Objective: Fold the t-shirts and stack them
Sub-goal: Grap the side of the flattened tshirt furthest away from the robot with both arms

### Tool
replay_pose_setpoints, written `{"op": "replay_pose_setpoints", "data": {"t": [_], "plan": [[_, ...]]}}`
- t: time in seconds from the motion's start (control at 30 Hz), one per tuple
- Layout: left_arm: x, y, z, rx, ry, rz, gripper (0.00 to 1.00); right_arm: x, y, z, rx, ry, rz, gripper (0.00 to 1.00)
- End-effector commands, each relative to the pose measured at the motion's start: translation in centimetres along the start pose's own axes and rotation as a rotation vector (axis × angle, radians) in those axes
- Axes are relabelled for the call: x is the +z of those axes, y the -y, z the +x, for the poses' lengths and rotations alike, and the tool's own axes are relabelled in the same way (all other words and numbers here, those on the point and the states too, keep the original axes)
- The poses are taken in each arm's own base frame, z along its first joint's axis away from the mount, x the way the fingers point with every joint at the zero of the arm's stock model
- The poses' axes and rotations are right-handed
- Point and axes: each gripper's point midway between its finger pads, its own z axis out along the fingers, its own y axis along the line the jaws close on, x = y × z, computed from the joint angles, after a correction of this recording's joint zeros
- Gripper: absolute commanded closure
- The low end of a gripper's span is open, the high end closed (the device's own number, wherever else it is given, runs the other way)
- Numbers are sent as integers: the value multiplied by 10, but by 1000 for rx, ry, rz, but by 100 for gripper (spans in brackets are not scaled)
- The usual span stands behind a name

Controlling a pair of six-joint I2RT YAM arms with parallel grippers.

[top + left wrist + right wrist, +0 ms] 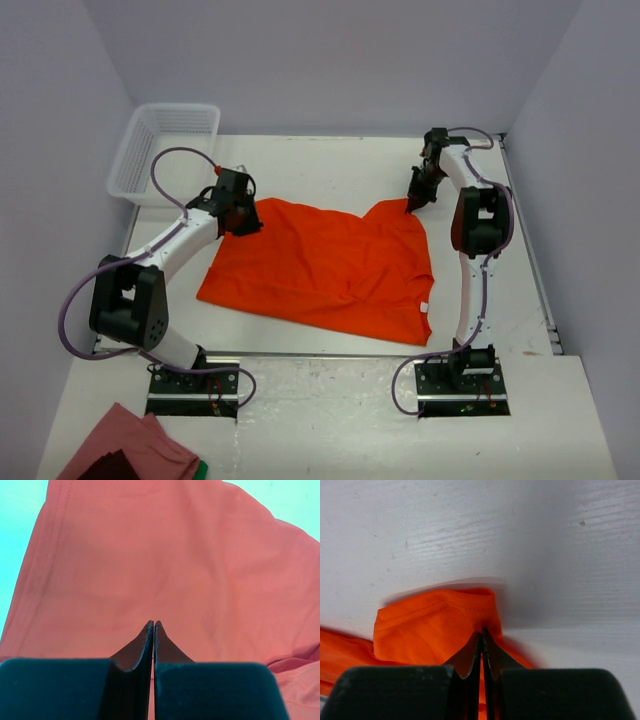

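Two far corners of t-shirt [320, 265] pinched, left fingers [134, 654], right fingers [465, 659]

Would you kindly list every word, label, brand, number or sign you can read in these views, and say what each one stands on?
No text can be read in any view.
The orange-red t-shirt is plain, with no print.
A small white tag at its right edge is too small to read.
The white basket and the pinkish cloths show no legible marking.
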Motion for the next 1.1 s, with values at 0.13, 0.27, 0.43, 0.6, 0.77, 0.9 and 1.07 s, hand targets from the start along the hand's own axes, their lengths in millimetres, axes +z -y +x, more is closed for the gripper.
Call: {"op": "replay_pose_setpoints", "data": {"t": [0.13, 0.27, 0.43, 0.6, 0.77, 0.9, 1.07], "plan": [[14, 1, -2, 10, 3, -31, 100, -44, -19, -15, -121, 201, 39, 100], [30, -5, -1, -1, -3, -77, 100, -66, -36, -13, -183, 302, 30, 100], [45, -28, -24, -4, 32, -261, 100, -85, -46, -11, -210, 351, 25, 100], [42, -28, -64, -26, 104, -319, 100, -98, -47, -6, -218, 380, 38, 100], [42, -30, -95, -45, 156, -311, 92, -102, -53, 4, -225, 377, 24, 100], [46, -36, -121, -38, 166, -347, 87, -104, -57, 11, -235, 380, 16, 100], [71, -55, -116, -32, 88, -388, 84, -104, -62, 16, -244, 387, 11, 100]]}}
